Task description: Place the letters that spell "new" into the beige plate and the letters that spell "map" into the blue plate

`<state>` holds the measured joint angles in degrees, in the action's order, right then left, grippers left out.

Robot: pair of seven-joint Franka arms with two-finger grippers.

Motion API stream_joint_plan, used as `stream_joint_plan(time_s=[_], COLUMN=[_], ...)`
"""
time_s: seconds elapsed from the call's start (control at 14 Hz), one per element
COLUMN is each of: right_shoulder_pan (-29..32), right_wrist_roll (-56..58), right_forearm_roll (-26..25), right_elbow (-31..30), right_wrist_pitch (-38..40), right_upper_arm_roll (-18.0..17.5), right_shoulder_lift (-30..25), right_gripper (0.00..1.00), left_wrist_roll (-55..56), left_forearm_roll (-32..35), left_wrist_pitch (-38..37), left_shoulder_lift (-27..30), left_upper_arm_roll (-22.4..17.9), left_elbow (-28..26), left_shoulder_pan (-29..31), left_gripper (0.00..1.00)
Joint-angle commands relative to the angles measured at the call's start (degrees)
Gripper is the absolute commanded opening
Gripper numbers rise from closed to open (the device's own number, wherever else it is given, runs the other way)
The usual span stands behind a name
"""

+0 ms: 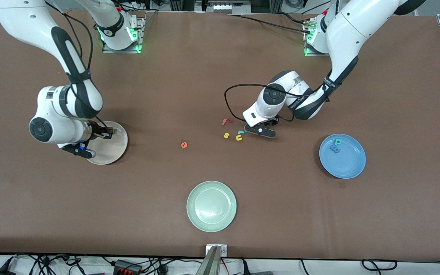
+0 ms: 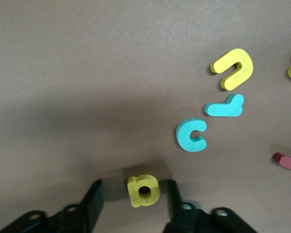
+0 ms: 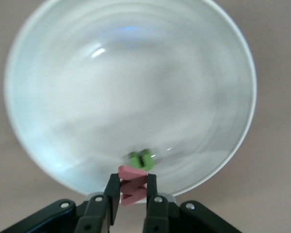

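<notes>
The yellow a (image 2: 144,191) lies flat on the table between my left gripper's (image 2: 134,183) open fingers, with a gap on each side. In the front view that gripper (image 1: 261,130) sits low beside the letter cluster and covers the a. My right gripper (image 3: 132,178) is shut on the pinkish-red w (image 3: 132,187), over the rim of the beige plate (image 3: 63,97). The dark green n (image 3: 141,159) lies in that plate (image 1: 109,154). The blue plate (image 1: 348,164) holds the teal p (image 1: 337,142) and the blue m (image 1: 335,149). The orange e (image 1: 183,144) lies alone on the table.
Beside the left gripper lie a teal c (image 2: 191,135), another teal letter (image 2: 225,107), a yellow u (image 2: 233,68), a yellow s (image 1: 226,135) and a red f (image 1: 226,122). A pale green plate (image 1: 211,206) stands nearer the front camera.
</notes>
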<state>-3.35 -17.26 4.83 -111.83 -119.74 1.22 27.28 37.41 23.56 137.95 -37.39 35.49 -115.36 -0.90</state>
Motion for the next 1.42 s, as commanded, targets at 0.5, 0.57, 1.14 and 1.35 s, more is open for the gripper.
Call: stream_joint_plan(time_s=[0.5, 0.57, 1.14, 1.35], right_shoulder_pan=[2.6, 2.6, 0.5, -2.9], right_wrist_roll=[6.1, 6.1, 6.4, 6.5], right_forearm_roll=[-3.4, -4.9, -5.4, -5.6], right_elbow=[2.2, 2.5, 10.4, 11.6], right_wrist_pitch=[-6.5, -6.6, -2.7, -4.2], right_upper_arm_roll=[-1.0, -1.0, -5.1, -11.3], right_shoulder_lift=[4.1, 4.4, 3.0, 3.1], right_gripper=[0.15, 0.15, 1.0, 1.0], left_wrist_roll=[0.7, 0.3, -27.5, -37.0], left_forearm_roll=[1.6, 1.6, 1.4, 1.7], left_wrist_pitch=[0.1, -2.1, -31.3, -30.6], left_shoulder_lift=[0.6, 2.2, 4.5, 0.8], left_upper_arm_roll=[0.1, 0.3, 0.3, -2.3], left_elbow=[0.7, 1.1, 19.3, 23.1], left_shoulder_pan=[2.2, 3.3, 13.1, 18.0], left_gripper=[0.03, 0.03, 0.06, 0.06])
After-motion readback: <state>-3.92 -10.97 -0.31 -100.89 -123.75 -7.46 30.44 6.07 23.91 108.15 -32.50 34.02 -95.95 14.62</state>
